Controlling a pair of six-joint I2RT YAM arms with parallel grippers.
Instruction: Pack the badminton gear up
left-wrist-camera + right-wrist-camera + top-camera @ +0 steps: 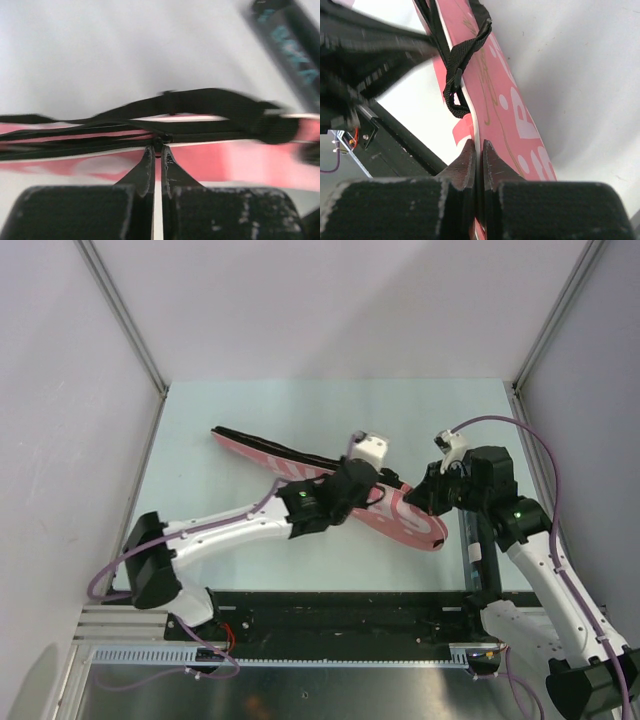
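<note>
Across the pale tabletop (250, 550), boxed in by plain light walls (60, 390) with metal posts at the corners, the pink bag (262, 450) stretches on a diagonal, its wide end lifted. Its narrow end points to the far left and its wide end to the near right. Both arms reach in over the wide half, the left one stretching right across the tabletop.

From the left wrist, the left claw (157, 149) is nearly pressed together, with only a thin slit between the fingers. Its tips are nipped onto the black zip line running along the bag's edge. Just behind that edge a black strap (210, 102) lies slack. The dark tube (292, 47), with teal lettering, lies beyond on the tabletop, apart from the bag.

From the right wrist, the right claw (479, 146) is squeezed tight on the bag's rim, with pink fabric showing between the fingers. White lettering (525, 120) and gold script run up the bag from there, and the strap's black loop hangs off its near edge.
</note>
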